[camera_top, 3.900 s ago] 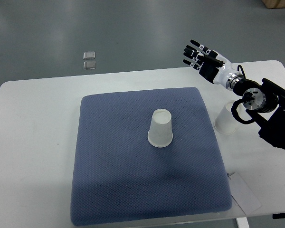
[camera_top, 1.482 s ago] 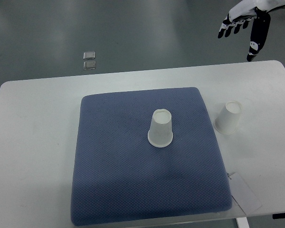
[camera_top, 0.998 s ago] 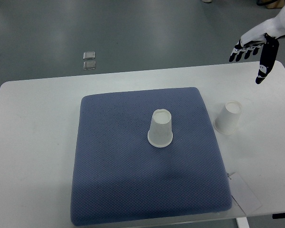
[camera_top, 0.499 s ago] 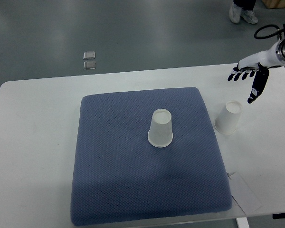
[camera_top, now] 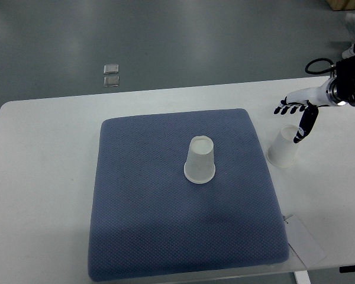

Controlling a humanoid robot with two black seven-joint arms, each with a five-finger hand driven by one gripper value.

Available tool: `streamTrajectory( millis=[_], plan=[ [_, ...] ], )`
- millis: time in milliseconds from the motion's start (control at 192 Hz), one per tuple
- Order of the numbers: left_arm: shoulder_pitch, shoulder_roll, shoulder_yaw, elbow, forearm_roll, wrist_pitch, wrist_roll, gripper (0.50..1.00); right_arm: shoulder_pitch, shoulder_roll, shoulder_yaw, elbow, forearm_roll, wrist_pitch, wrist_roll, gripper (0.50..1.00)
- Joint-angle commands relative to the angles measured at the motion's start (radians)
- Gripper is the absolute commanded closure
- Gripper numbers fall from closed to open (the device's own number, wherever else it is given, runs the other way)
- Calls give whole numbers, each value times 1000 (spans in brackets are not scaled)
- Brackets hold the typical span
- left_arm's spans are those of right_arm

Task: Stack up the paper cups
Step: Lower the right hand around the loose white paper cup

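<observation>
While your right hand (camera_top: 297, 114) hovers with fingers spread and empty just above the off-mat paper cup (camera_top: 283, 146) on the white table (camera_top: 47, 177), the other cup (camera_top: 200, 159) stands inverted mid blue mat (camera_top: 142, 225).

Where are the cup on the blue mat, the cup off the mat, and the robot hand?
cup on the blue mat (camera_top: 200, 160), top view, its side wall
cup off the mat (camera_top: 283, 148), top view, its side wall
right robot hand (camera_top: 297, 112), top view, between the fingers and thumb
</observation>
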Motion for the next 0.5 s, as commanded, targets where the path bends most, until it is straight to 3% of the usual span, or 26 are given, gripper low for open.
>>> streamTrajectory(
  millis=[0,494],
  plan=[
    [0,0,0,0,0,0,0,500,-27,4,5,-18,0,-10,0,572],
    [0,0,0,0,0,0,0,500,-97,53,5,-70,-5,-54,0,583]
  ],
)
